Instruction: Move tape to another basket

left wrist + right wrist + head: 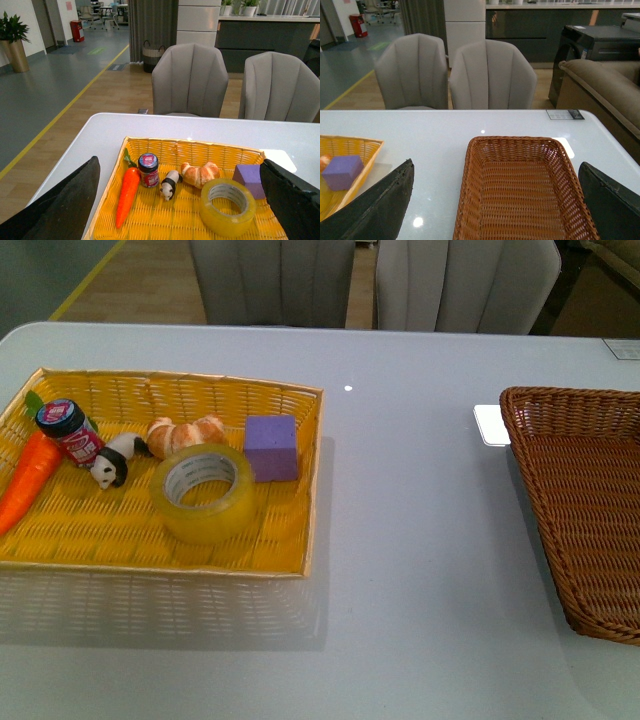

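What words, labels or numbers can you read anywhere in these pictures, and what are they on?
No text here can be read.
Small jar: red label, print too blurred to read.
Tape: faint marks inside the white core, too small to read.
Dark card: print too small to read.

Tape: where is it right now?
In the front view the tape lies flat in the yellow basket at left, next to the purple block and just in front of the croissant.
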`<action>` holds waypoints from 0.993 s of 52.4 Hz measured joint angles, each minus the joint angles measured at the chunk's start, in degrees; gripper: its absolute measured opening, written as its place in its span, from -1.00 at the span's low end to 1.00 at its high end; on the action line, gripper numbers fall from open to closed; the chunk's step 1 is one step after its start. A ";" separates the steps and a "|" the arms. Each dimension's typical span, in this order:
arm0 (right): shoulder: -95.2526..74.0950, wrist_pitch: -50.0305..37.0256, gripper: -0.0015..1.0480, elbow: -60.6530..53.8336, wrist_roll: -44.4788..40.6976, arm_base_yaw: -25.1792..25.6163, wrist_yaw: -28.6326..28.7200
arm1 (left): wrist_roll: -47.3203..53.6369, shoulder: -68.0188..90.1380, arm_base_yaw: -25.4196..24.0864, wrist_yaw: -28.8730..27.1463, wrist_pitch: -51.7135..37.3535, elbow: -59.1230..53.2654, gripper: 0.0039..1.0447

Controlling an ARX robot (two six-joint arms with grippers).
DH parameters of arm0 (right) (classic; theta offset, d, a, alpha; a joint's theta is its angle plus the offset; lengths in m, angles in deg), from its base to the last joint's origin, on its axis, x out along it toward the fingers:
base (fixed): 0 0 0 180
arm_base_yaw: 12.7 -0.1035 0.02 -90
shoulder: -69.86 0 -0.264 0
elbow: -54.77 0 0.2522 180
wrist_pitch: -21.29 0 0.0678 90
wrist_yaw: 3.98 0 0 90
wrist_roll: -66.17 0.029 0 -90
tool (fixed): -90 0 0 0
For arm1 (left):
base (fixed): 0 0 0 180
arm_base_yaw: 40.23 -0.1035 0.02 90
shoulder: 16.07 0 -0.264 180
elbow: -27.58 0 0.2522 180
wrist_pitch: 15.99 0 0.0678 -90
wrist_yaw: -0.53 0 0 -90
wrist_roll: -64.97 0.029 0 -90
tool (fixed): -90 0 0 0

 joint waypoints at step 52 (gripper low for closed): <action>-4.20 8.33 0.83 3.10 3.08 1.53 4.63 | 0.00 0.00 0.00 -0.02 0.00 0.00 0.83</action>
